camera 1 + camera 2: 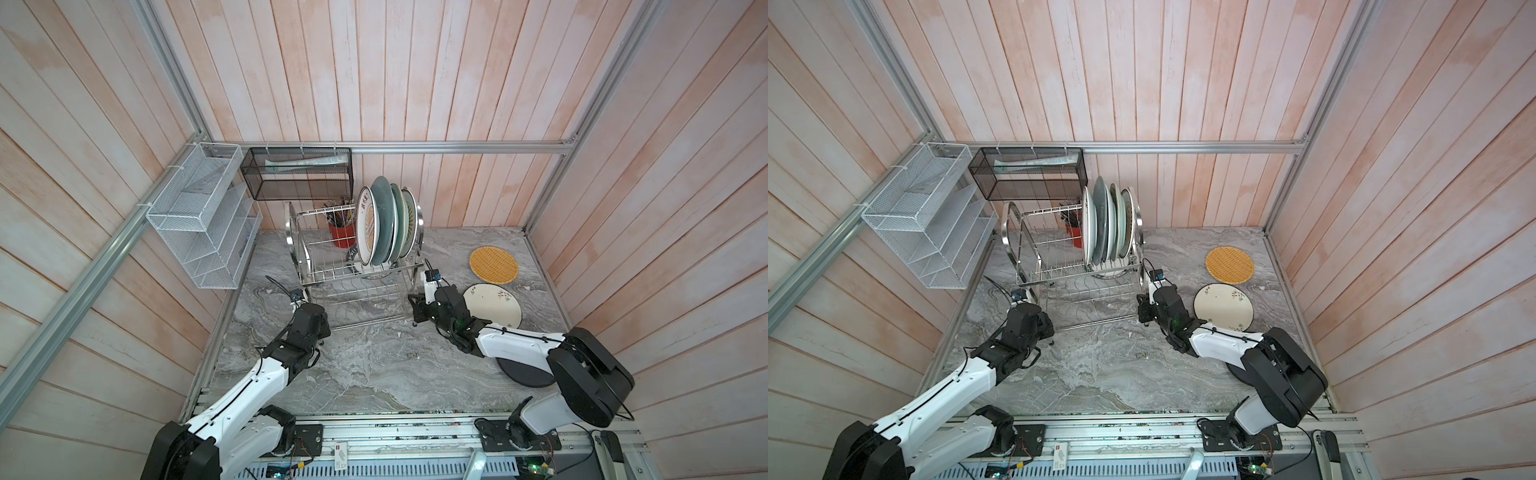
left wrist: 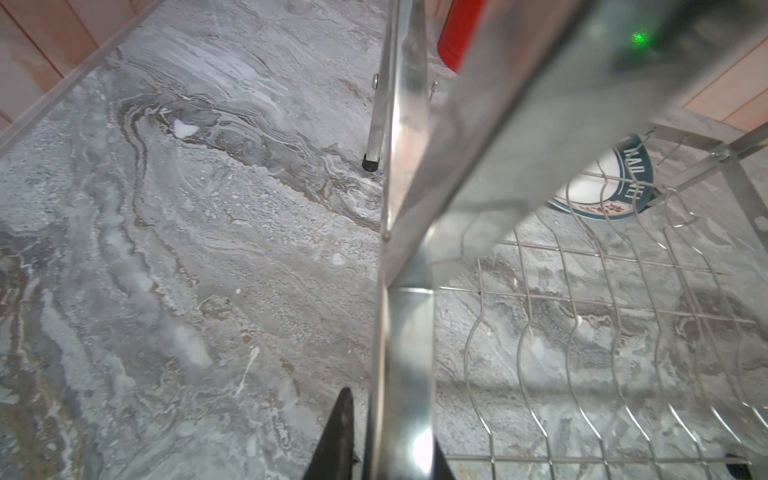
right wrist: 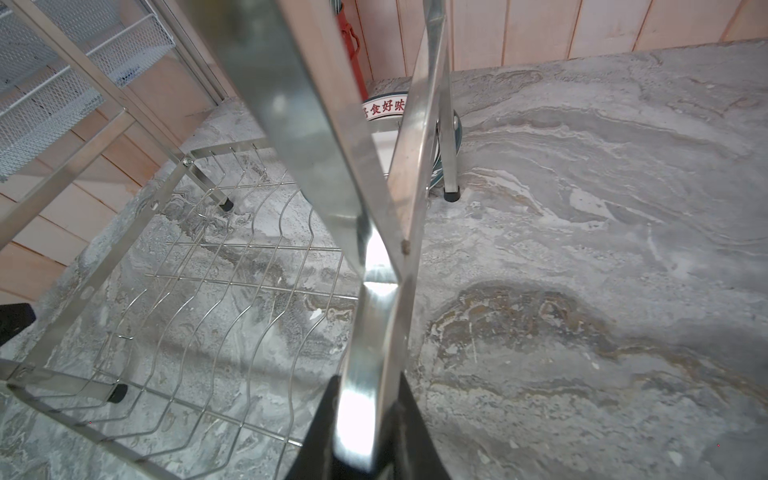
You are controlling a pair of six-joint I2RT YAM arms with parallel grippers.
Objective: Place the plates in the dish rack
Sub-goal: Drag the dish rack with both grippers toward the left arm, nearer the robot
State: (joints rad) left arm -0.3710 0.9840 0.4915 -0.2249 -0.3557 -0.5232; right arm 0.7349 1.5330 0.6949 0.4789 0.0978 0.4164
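Observation:
The steel dish rack [image 1: 353, 286] [image 1: 1059, 274] stands at the back middle, with several plates [image 1: 382, 224] [image 1: 1106, 224] upright in its upper tier. My left gripper [image 1: 320, 322] [image 2: 395, 436] is shut on the rack's left end frame [image 2: 403, 332]. My right gripper [image 1: 417, 307] [image 3: 368, 399] is shut on the right end frame [image 3: 374, 324]. A green-rimmed plate [image 2: 602, 195] [image 3: 386, 110] lies on the counter under the rack. Right of the rack lie a yellow woven disc [image 1: 493, 264], a cream floral plate [image 1: 494, 305] and a black plate [image 1: 523, 372], half hidden by my right arm.
A white mesh organiser [image 1: 203, 216] and a black mesh basket [image 1: 299, 174] hang on the walls at the back left. A red cup of utensils [image 1: 340, 228] stands behind the rack. Wooden walls close three sides of the marble counter [image 1: 365, 374].

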